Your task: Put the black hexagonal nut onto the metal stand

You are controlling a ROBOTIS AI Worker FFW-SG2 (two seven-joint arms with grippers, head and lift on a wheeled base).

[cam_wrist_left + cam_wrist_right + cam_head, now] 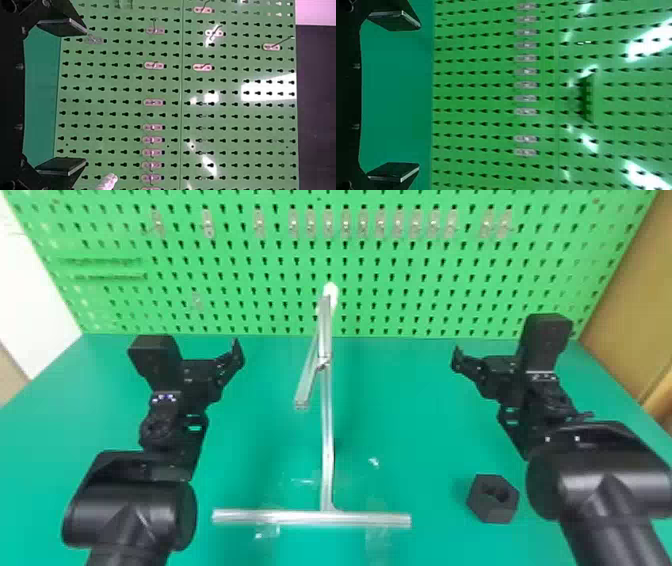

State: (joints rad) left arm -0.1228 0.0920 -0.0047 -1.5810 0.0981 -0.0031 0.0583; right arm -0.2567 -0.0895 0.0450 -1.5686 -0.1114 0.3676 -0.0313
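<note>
The black hexagonal nut (493,499) lies on the green table at the right, its hole facing up, close beside the right arm. In the middle stands the metal stand (327,435), with a crossbar at its near end and a slanted upper bar with a white tip. Left of the stand is my left gripper (200,375), and right of it, farther back than the nut, my right gripper (500,367). Both wrist views show wide-spread fingers with nothing between them: left gripper (82,96), right gripper (418,96). The stand's white tip (107,182) appears beside the left gripper's lower finger.
A green pegboard (250,265) with a row of metal hooks rises behind the table (410,410). Pieces of clear tape (267,531) lie around the stand's crossbar. A brown panel (635,300) borders the right side.
</note>
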